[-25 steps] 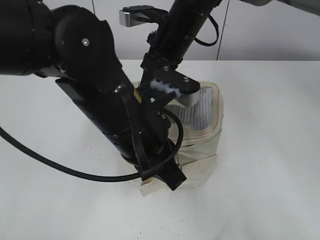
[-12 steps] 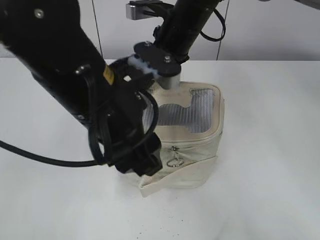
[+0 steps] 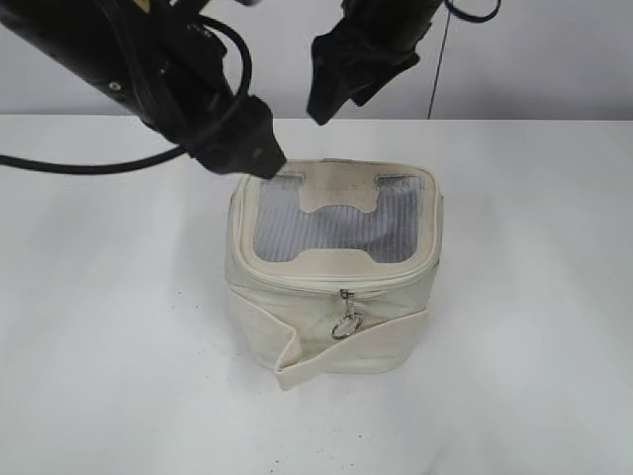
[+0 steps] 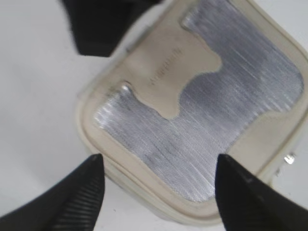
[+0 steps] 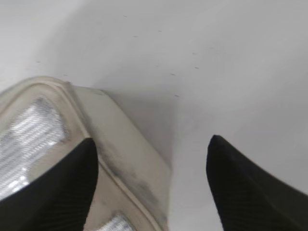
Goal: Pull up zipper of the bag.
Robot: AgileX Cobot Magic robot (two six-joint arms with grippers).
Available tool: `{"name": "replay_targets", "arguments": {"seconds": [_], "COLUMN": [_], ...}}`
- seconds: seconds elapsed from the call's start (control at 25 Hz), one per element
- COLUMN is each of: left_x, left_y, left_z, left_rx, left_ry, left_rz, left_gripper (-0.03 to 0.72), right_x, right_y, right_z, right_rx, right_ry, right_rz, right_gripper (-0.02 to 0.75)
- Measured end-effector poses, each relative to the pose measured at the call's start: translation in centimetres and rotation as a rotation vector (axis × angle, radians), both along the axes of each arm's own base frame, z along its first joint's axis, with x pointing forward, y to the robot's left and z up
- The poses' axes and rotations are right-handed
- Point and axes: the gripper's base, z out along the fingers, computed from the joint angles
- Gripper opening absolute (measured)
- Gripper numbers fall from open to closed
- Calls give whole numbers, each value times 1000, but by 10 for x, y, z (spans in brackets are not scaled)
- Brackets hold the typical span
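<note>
A cream fabric bag (image 3: 331, 332) with a grey mesh top panel (image 3: 331, 228) stands on the white table. Its zipper pull (image 3: 345, 324), a small metal ring, hangs at the middle of the front face. My left gripper (image 3: 247, 148) is open and empty above the bag's back left corner; in the left wrist view its fingers (image 4: 156, 163) frame the bag top (image 4: 202, 110). My right gripper (image 3: 341, 84) is open and empty above and behind the bag; the right wrist view shows its fingers (image 5: 151, 147) over the bag's back edge (image 5: 120, 144).
The white table (image 3: 534, 297) stretches to all sides of the bag. A black cable (image 3: 89, 163) hangs from the left arm over the table's left side. A grey wall (image 3: 554, 49) stands behind.
Both arms have lifted up and away from the bag. The left arm, which covered the bag's front left, now sits at the upper left, and the whole bag shows.
</note>
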Motion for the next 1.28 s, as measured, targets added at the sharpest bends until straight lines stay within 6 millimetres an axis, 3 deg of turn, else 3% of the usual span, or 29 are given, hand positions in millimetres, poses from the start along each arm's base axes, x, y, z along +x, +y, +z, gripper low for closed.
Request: {"name": "replay_targets", "arguments": {"seconds": [0.16, 0.32, 0.72, 0.96, 1.12, 1.28], "left_x": [20, 41, 78, 87, 93, 97], "left_y": [3, -10, -57, -76, -83, -88], "left_z": [5, -1, -24, -38, -48, -56], "left_rx": [-23, -10, -54, -82, -81, -90], "left_ry": [-40, -49, 86, 157, 176, 193], "left_rz": [39, 17, -121, -220, -247, -268], "left_gripper": [546, 546, 546, 546, 546, 547], "right_x": [1, -8, -80, -121, -142, -151], "right_y": [-24, -42, -70, -83, -95, -105], "right_z": [16, 26, 18, 21, 5, -10], "right_rx": [-103, -124, -147, -15, -14, -40], "right_ry": [-73, -66, 74, -32, -40, -27], "right_rz": [-74, -135, -131, -176, -205, -261], "right_gripper": [547, 547, 547, 547, 547, 547]}}
